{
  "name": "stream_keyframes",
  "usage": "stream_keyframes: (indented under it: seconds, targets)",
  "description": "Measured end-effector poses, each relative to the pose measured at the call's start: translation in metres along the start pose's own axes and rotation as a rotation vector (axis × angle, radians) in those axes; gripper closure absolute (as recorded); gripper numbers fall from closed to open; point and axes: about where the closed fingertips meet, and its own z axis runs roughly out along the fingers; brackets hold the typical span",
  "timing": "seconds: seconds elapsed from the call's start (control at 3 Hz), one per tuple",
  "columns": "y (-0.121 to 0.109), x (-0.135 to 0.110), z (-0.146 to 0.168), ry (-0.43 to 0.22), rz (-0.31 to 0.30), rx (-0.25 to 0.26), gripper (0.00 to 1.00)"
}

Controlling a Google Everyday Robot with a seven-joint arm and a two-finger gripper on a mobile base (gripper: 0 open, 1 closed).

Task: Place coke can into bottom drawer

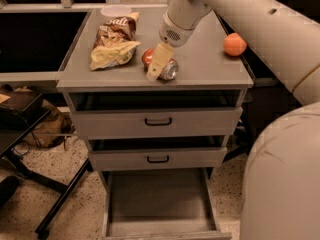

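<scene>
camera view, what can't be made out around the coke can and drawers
Camera view:
1. Small red coke can with silver ends: its middle is hidden by the cream end effector, low over the grey cabinet top.
2. Deep grey bottom drawer: front panel cut off by the lower frame edge.
3. Shallow grey upper drawers: insides lost in shadow.

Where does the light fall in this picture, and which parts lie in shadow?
Camera view: warm light falls on the cabinet top, where the gripper sits over the coke can, whose metal end shines a little; the bottom drawer is dimmer, darkest toward its back.
</scene>
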Motion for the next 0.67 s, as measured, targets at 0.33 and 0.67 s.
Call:
stream_keyframes:
  seconds: [0.33, 0.67]
  targets:
    - [-0.011, 0.004, 0.020, -0.013, 0.030, -0.024, 0.00]
    - [-0.017, 0.011, 0.040, -0.021, 0.066, -0.053, 0.00]
